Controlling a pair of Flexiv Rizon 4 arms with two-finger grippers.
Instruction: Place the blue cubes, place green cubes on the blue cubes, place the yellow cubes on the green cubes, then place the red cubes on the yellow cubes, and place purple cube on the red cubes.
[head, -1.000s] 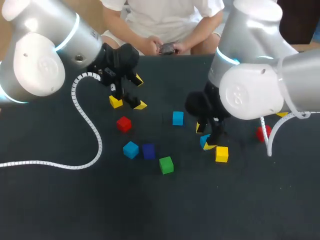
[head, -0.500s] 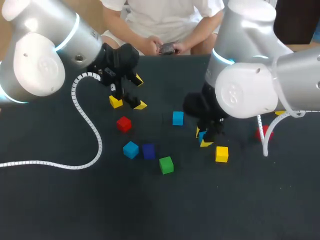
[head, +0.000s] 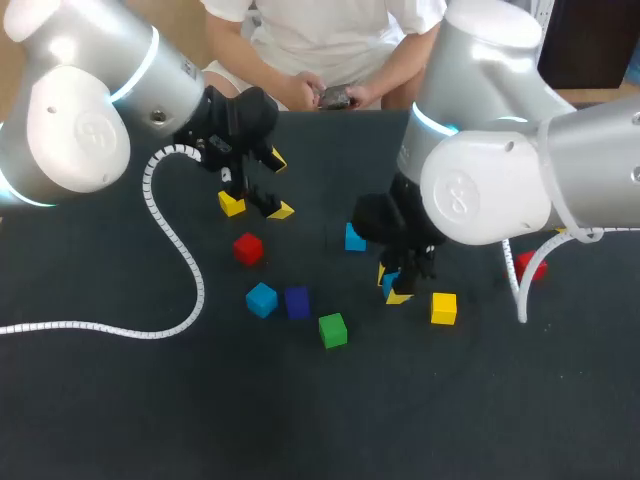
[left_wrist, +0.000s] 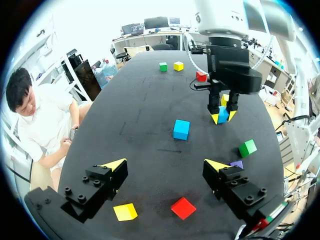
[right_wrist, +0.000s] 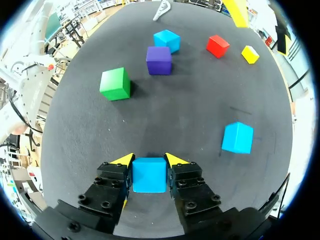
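Observation:
My right gripper (head: 392, 284) is shut on a light blue cube (right_wrist: 149, 174), both yellow tips pressed to its sides, low over the table's middle right. A second blue cube (head: 354, 237) lies just beyond it, and a third (head: 261, 299) sits beside the purple cube (head: 297, 301). The green cube (head: 332, 330) is nearer the front. A yellow cube (head: 443, 308) rests right of the held cube. My left gripper (head: 279, 185) hangs open at the back left, over a yellow cube (left_wrist: 125, 211) and a red cube (left_wrist: 183, 207).
A white cable (head: 180, 255) loops across the table's left side. Another red cube (head: 530, 265) lies at the far right behind my right arm's cable. The left wrist view shows a green cube (left_wrist: 163, 66) and a yellow cube (left_wrist: 178, 65) at the far right end.
My right gripper closed on the blue cube next to the yellow cube and carried it left, toward the table's middle. The left arm has stayed put.

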